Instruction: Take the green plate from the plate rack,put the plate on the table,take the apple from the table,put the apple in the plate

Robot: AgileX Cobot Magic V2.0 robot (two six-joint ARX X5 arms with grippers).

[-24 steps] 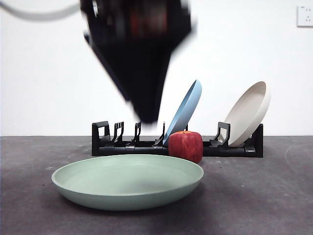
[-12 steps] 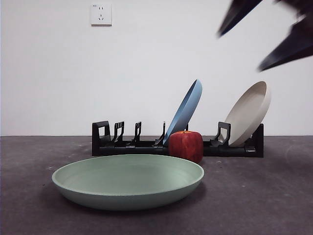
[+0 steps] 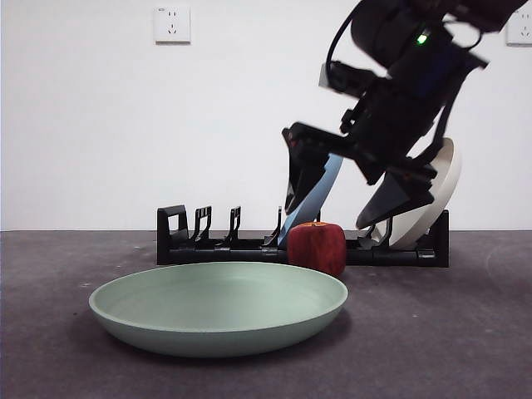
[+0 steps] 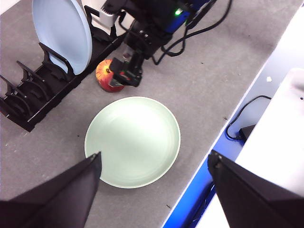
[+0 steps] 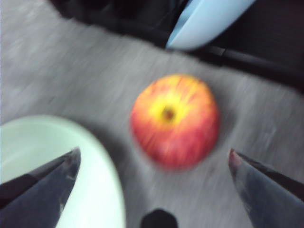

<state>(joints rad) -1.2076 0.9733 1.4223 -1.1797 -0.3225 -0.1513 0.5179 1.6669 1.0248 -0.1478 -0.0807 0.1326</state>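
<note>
Right pincer [image 3: 345, 204] hangs wide open over the apple [image 3: 317, 247], on the desk [image 3: 465, 332] at the green plate's [image 3: 218, 307] one o'clock, and an off-centre drop risks clipping the blue plate [image 4: 61, 31] behind.

No readable text, labels, brand names, numbers or signs appear in any of the views. The white wall socket [image 3: 172, 24] high on the wall in the front view carries only its plug holes, with no lettering that can be made out. A second socket [image 3: 519, 27] at the far top corner of the wall is cut off by the picture's edge and shows no legible marks. The robot arm above the rack bears a small green light [image 3: 422, 38], but no writing can be seen beside it. The plates, the rack, the apple and the grey surface [image 3: 432, 332] show no print or stickers.
</note>
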